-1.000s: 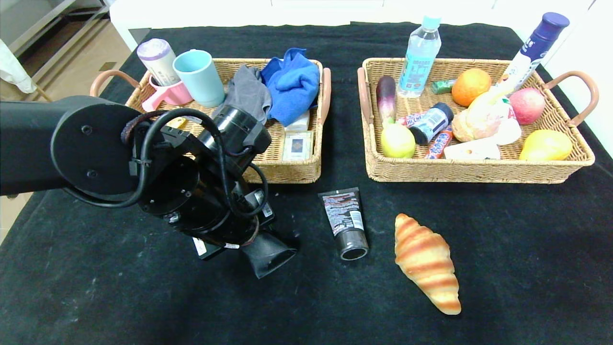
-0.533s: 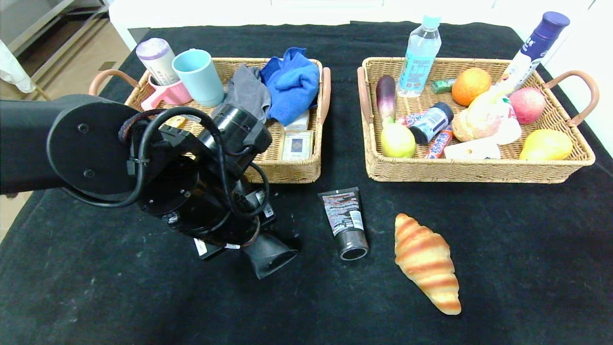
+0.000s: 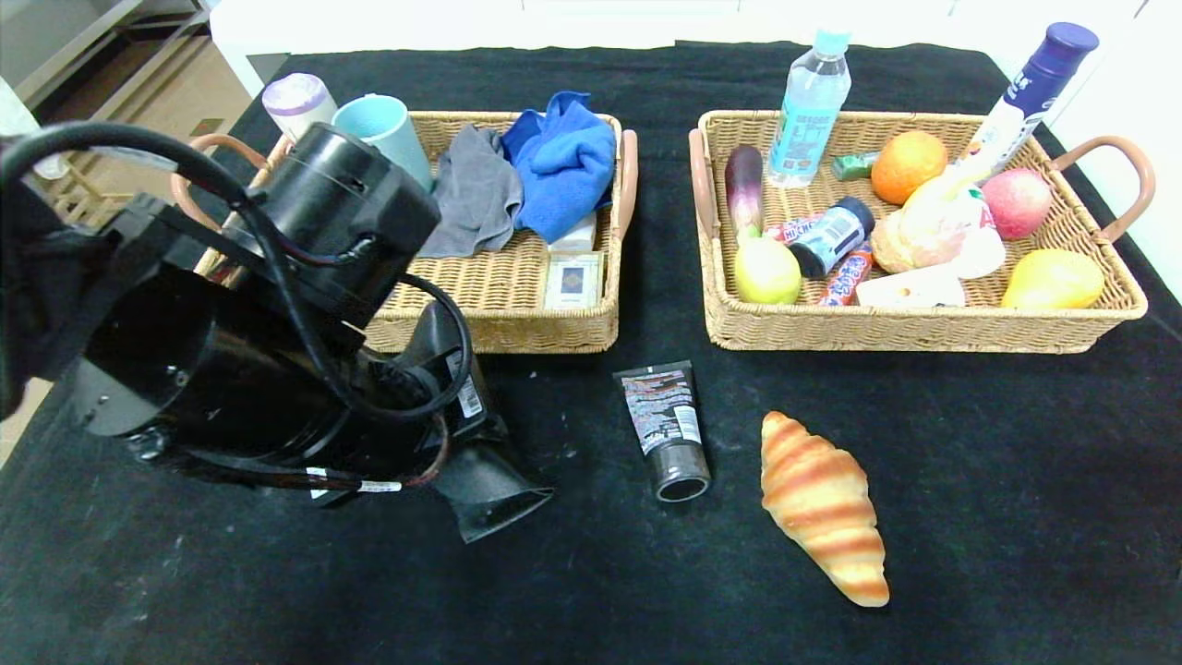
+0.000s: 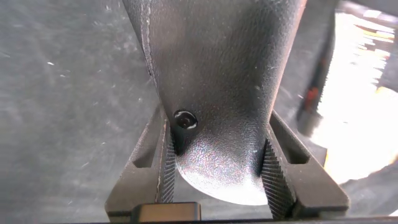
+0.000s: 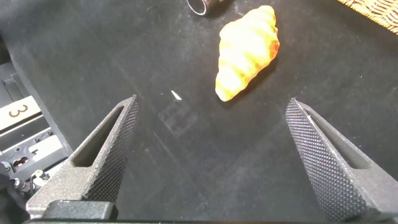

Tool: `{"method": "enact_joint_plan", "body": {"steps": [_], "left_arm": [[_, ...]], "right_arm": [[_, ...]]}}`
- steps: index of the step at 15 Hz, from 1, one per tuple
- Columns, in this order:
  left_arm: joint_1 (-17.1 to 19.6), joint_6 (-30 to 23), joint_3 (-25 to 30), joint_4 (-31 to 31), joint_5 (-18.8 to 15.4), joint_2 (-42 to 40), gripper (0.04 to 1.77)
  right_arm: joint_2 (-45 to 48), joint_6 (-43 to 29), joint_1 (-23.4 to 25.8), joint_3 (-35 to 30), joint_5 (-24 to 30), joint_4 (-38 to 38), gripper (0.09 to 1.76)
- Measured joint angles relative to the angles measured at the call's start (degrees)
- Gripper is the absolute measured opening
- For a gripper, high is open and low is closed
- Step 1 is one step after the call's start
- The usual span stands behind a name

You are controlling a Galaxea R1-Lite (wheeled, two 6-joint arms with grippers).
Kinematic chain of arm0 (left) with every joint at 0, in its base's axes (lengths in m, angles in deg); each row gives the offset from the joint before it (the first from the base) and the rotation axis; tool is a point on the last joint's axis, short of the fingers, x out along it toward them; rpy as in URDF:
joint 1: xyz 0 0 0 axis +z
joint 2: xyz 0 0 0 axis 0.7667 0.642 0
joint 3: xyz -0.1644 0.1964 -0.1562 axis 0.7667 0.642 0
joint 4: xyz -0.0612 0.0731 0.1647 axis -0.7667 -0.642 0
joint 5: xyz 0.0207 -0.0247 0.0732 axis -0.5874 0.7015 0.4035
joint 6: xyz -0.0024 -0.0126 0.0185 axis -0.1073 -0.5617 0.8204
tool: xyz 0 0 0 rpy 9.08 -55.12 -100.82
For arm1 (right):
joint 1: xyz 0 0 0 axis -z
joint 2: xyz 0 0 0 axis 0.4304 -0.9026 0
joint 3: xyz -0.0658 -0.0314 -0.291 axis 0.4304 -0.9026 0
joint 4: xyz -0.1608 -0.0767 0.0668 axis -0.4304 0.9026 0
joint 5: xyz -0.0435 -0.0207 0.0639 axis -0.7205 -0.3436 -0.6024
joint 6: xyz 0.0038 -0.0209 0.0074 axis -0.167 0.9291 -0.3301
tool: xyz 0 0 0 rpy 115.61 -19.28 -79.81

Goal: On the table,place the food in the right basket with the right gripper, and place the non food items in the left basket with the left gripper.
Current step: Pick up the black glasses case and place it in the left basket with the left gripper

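Glasses case [image 4: 217, 93], black leather with a snap, is seen in the left wrist view clamped between the two ribbed fingers [image 4: 166, 165] of the left gripper [image 3: 462, 462], at lower left of the head view in front of the left basket [image 3: 517, 314]. Black squeeze tube [image 3: 667, 427] with unreadable white print and the croissant [image 3: 822, 503] lie on the table [image 3: 970, 480] at lower centre. Only the right wrist view shows the right gripper [image 5: 217, 162], spread wide and empty over the cloth, plus a "3" tag [image 5: 15, 112] at its left edge.
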State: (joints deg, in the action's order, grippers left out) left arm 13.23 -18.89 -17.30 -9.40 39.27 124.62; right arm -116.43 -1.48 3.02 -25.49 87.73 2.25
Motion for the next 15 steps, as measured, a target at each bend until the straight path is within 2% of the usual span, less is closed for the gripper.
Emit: {"method": "enact_joint_plan", "body": {"steps": [4,6,12,15], "left_arm": [[-0.10,5.42,0.13,0.13,1.27,-4.90,0.83],[-0.10,8.85,-0.69,1.32,3.06,-6.69,0.83],[0.04,19.68,-3.45,11.11,8.55,-7.55,0.82],[0.67,23.76,-6.51,13.58,10.91,-6.10,0.82]], "right_arm": [[-0.37,-0.09,0.05,0.39,-0.23,-0.21,1.71],[-0.44,-0.06,0.07,0.41,-0.20,-0.18,1.71],[-0.11,-0.11,0.10,0.68,-0.21,-0.21,1.71],[0.27,-0.12,0.10,0.83,-0.17,-0.18,1.71]]}}
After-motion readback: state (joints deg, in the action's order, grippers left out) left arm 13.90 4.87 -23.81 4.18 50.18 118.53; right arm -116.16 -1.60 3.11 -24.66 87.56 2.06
